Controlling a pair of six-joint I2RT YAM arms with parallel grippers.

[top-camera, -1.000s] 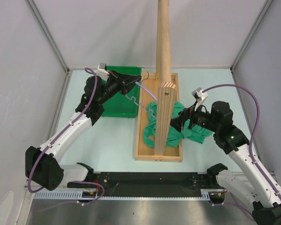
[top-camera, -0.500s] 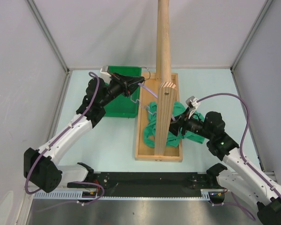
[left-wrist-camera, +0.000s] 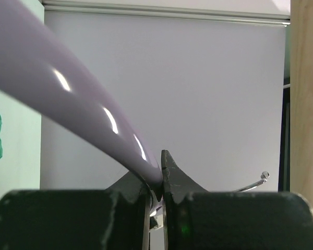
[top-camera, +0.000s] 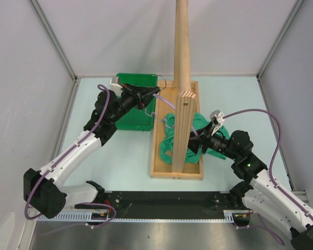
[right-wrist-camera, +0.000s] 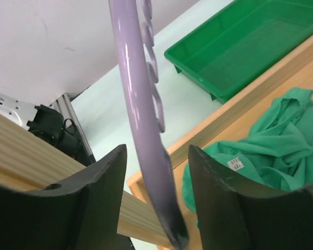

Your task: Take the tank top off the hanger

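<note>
Left gripper is pinched tight on the thin lavender plastic hanger. Right gripper is about half open, with the hanger's other end between its fingers. The crumpled teal-green cloth tank top lies just beneath, in the shallow wooden tray.

The soft teal-green cloth tank top lies limp and crumpled in the shallow wooden tray, spilling over its right rim, while the thin pale lavender plastic hanger, its arms wavy and notched, slants above it.
</note>
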